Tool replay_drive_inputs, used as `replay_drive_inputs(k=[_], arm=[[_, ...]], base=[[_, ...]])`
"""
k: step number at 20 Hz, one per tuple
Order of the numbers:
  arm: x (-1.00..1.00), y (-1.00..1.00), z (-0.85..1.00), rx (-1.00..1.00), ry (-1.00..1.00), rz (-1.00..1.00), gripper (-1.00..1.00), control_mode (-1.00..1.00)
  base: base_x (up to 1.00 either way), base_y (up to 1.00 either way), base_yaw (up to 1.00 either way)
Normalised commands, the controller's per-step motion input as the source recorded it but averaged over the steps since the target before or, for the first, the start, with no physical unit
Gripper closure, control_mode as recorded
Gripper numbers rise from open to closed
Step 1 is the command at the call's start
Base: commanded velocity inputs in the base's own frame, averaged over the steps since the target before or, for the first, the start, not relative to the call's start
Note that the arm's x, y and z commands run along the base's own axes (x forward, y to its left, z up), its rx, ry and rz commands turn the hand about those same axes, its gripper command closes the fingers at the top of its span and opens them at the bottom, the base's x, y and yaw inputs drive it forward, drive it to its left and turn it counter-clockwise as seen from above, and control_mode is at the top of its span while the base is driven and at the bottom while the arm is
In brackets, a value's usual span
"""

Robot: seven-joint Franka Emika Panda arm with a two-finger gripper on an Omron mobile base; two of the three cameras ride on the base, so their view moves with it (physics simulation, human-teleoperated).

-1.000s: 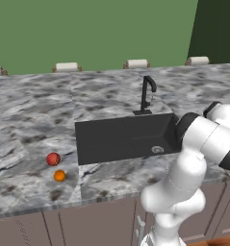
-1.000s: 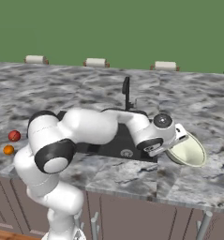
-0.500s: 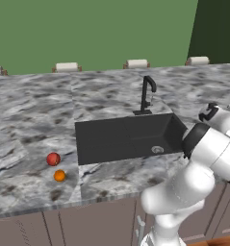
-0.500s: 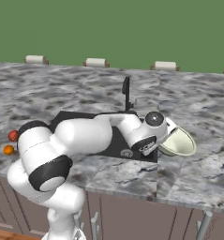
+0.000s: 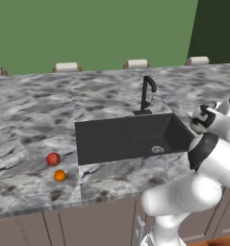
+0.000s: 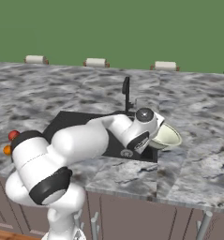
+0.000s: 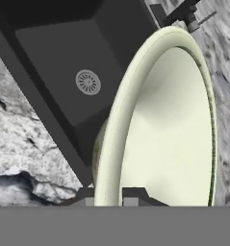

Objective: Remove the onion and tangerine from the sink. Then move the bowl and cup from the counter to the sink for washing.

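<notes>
Your gripper (image 7: pixel 108 201) is pinched on the rim of the bowl (image 7: pixel 169 129), one fingertip on each side of the wall, and the bowl hangs tilted at the sink's right-hand edge. From the hand, the sink (image 7: pixel 63 53) opens just beyond and to the left of the bowl, with the drain (image 7: pixel 88 81) further in, so you likely need a short carry leftward over the lip before lowering. Farther off, the onion (image 5: pixel 53 159) and tangerine (image 5: pixel 59 176) already sit on the counter (image 5: pixel 34 120) left of the sink.
</notes>
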Motion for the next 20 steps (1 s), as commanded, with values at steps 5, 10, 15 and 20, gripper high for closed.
replay_drive_inputs(k=[5,10,15,20], arm=[[0.14,0.29,0.16,-0.11,0.04,0.17,1.00,-1.00],[0.11,0.28,0.12,-0.10,0.07,0.14,1.00,-1.00],[0.22,0.28,0.04,-0.07,0.20,0.16,1.00,-1.00],[0.23,0.24,0.02,-0.01,0.06,0.14,1.00,-1.00]], base=[[0.00,0.00,0.00],[0.00,0.00,0.00],[0.00,0.00,0.00],[0.00,0.00,0.00]])
